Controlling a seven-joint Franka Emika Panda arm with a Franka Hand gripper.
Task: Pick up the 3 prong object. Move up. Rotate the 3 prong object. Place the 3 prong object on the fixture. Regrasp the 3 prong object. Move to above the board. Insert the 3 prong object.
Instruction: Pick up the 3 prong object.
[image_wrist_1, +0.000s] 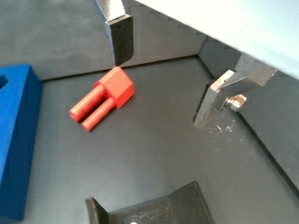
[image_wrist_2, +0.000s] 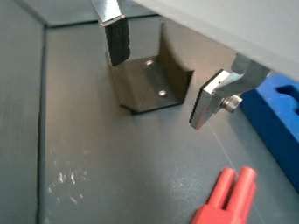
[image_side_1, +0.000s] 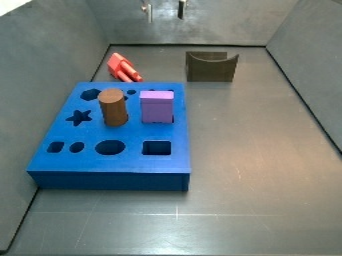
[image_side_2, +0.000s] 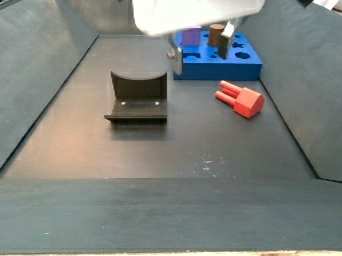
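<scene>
The red 3 prong object (image_wrist_1: 103, 96) lies flat on the dark floor beside the blue board (image_wrist_1: 14, 131), prongs toward the board; in a side view it (image_side_1: 123, 67) sits just behind the board (image_side_1: 80, 165). My gripper (image_wrist_1: 167, 74) hangs open above the floor, with nothing between its fingers (image_wrist_1: 119, 39). It is high at the back in a side view (image_side_1: 163, 10), between the red piece and the fixture (image_side_1: 210, 65). In a wrist view the fixture (image_wrist_2: 149, 83) shows beyond the open gripper (image_wrist_2: 163, 70), and the 3 prong object (image_wrist_2: 228, 199) lies off to one side.
A brown cylinder (image_side_1: 111, 107) and a purple cube (image_side_1: 158, 105) stand in holes of the board. Grey walls (image_side_1: 301, 60) enclose the floor on all sides. The fixture (image_side_2: 136, 98) stands apart from the red piece (image_side_2: 239, 99).
</scene>
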